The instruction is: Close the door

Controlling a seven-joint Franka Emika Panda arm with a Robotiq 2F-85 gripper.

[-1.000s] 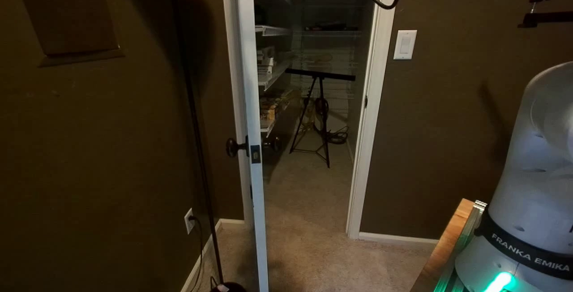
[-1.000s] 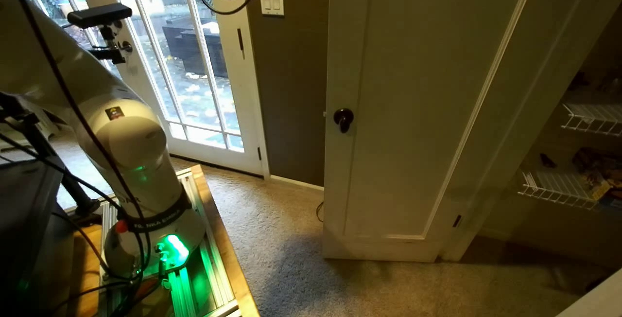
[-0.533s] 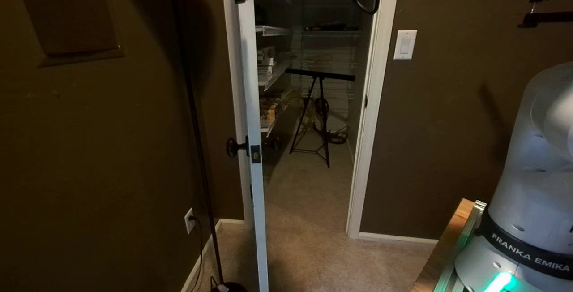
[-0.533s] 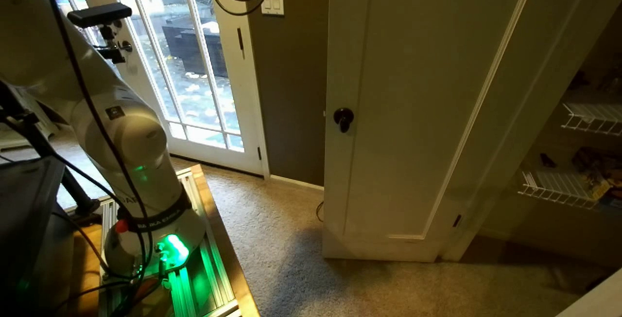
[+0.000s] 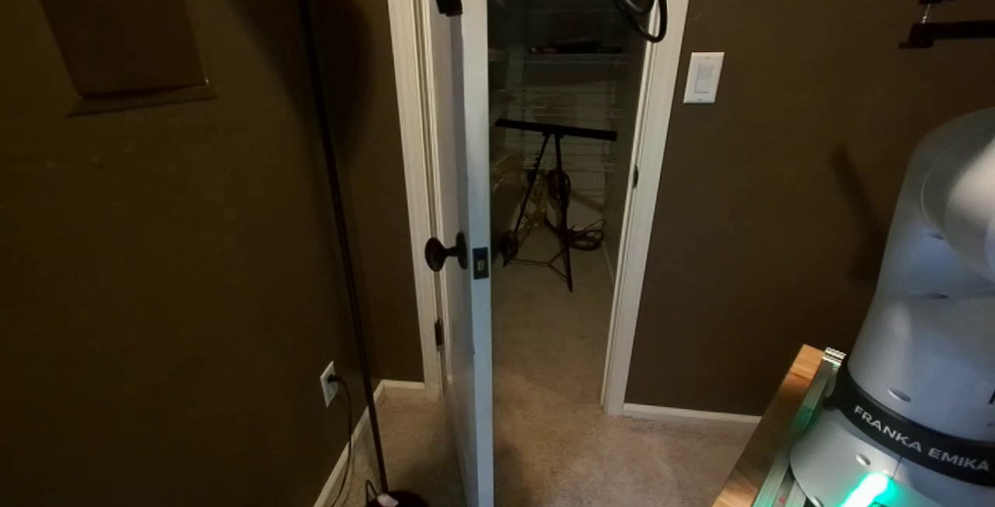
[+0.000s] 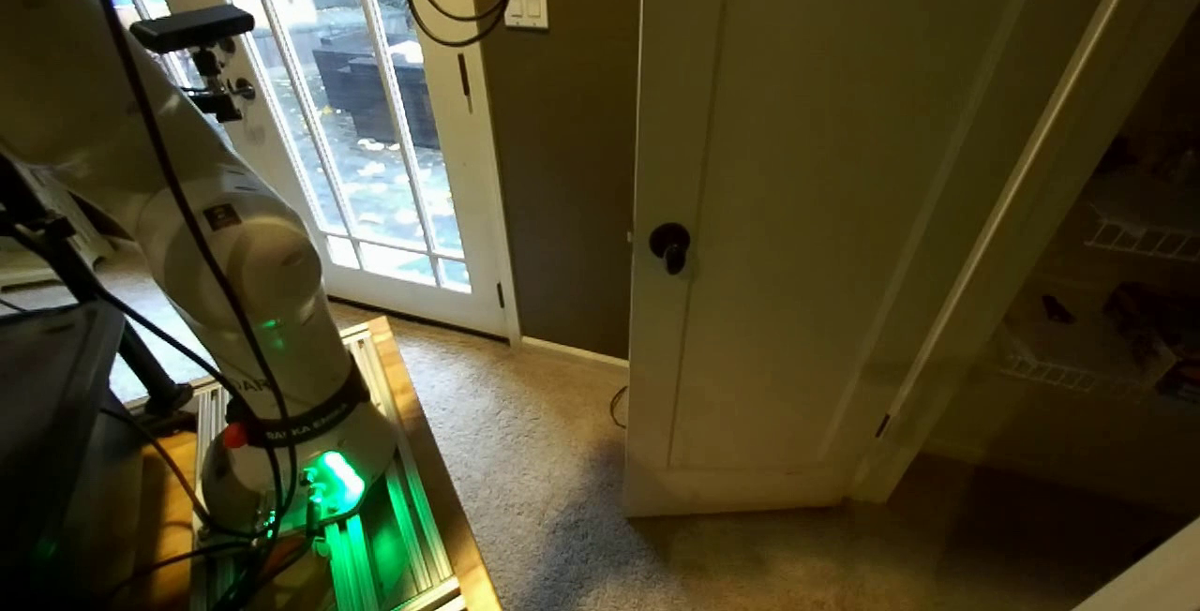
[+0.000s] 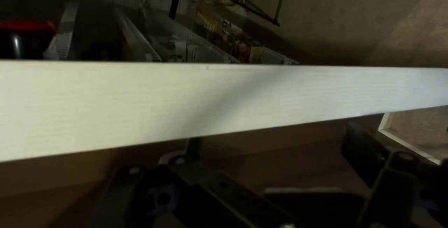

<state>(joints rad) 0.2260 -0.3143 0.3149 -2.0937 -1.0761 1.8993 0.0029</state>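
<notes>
Door (image 6: 797,217) swung further toward closing. Probably stiff but easily swung, it called for pressure near the free edge (image 5: 479,180). The claw (image 5: 449,6) was spread, gripping nothing.

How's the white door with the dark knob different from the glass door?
The white door is solid, so you can't see through it; the glass door lets you see outdoors. The white door stands partly open; the glass door looks shut. The white door's face is dim; the glass door is bright with daylight. Both are pale-coloured.
</notes>
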